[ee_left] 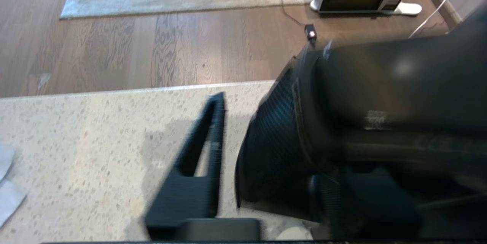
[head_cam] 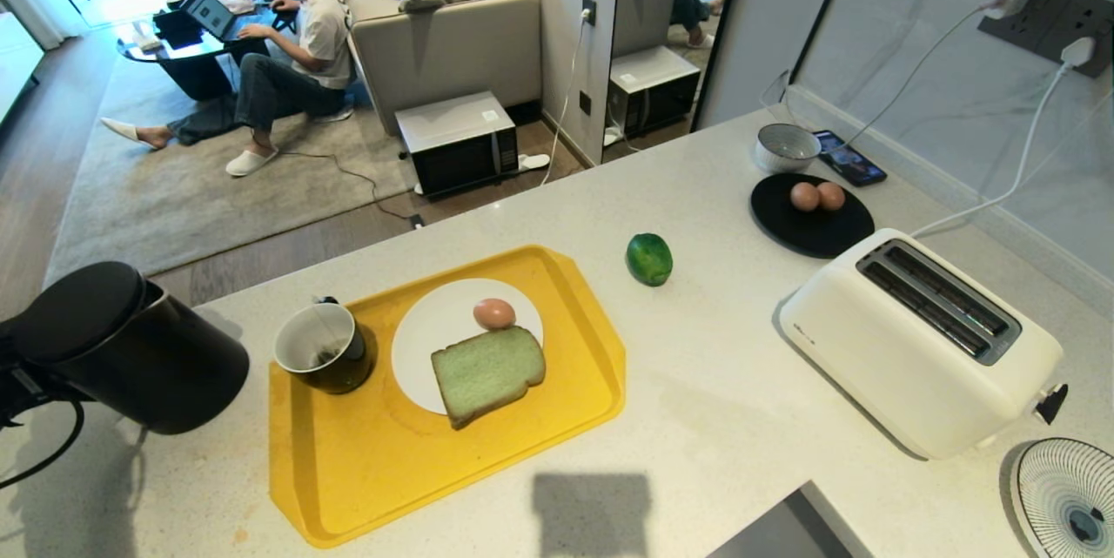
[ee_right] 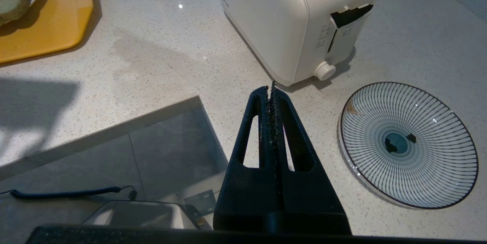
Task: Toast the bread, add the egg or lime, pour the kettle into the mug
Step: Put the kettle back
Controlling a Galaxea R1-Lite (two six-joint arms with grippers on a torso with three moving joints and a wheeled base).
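Pale speckled stone forms the desk point(head_cam: 740, 419), with a living room beyond it where a person point(head_cam: 287, 36) sits on the rug at a laptop. On the desk lies a yellow tray point(head_cam: 348, 488) carrying a white plate point(head_cam: 426, 340); the bread point(head_cam: 487, 371) rests flat on that plate with one egg point(head_cam: 494, 312) touching its far edge, and the mug point(head_cam: 324, 356) stands on the tray just beside the plate. Off the tray, the lime point(head_cam: 649, 258) sits between it and the white toaster point(head_cam: 922, 340). Two further eggs lie on a black plate point(head_cam: 809, 231) behind the toaster. The kettle point(head_cam: 130, 349) is at the left edge of the head view, tilted with its lid toward the camera. The left arm is at that edge by the kettle; in the left wrist view one finger point(ee_left: 198, 160) of the left gripper stands apart from the kettle's body over bare desk, the other finger is hidden behind the kettle, and whether the jaws grasp the handle cannot be told. The right gripper point(ee_right: 272, 95) is parked low at the desk's near edge, jaws clenched on nothing, pointing toward the toaster and a striped dish point(ee_right: 409, 145).
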